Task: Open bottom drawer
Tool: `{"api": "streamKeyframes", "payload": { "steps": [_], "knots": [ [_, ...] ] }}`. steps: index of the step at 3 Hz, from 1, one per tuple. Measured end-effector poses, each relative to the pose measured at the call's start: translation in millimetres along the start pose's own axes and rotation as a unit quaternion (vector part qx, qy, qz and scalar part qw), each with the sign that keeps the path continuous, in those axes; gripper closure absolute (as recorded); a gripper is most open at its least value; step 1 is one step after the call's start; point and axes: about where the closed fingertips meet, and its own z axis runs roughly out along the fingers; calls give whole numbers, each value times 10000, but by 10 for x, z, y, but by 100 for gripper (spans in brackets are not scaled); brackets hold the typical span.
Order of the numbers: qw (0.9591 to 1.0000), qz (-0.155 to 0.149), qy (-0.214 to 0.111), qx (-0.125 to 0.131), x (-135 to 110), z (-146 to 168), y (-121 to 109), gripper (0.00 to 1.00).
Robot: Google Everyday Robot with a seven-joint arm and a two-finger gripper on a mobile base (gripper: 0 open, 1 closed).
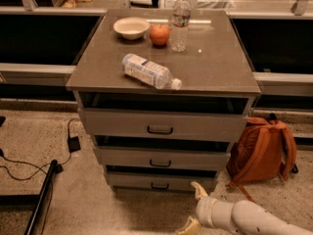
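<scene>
Currently the pincer (193, 208) sits low by the floor, fingers spread apart and holding nothing, with the white arm (249, 220) coming in from its right. The bottom drawer (127, 180) is just up-left of it, grey front and dark centre handle (160, 185) not touched. Floor cable (29, 165) is far left, orange backpack (264, 148) up-right.

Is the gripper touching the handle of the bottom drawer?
No, the gripper hangs open, low and to the right of the bottom drawer, apart from its handle.

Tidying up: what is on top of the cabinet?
A bowl, an apple, an upright bottle and a lying bottle; drawer insides hidden. The gripper hovers near the bottom drawer.
</scene>
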Motion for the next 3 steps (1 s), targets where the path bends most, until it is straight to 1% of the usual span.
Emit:
{"api": "streamKeyframes", "payload": {
  "steps": [1, 2, 3],
  "knots": [
    [9996, 5, 12, 271, 15, -15, -134, 0],
    [9996, -9, 243, 153, 245, 193, -141, 0],
    [9949, -272, 887, 385, 753, 507, -379, 0]
  ]
}}
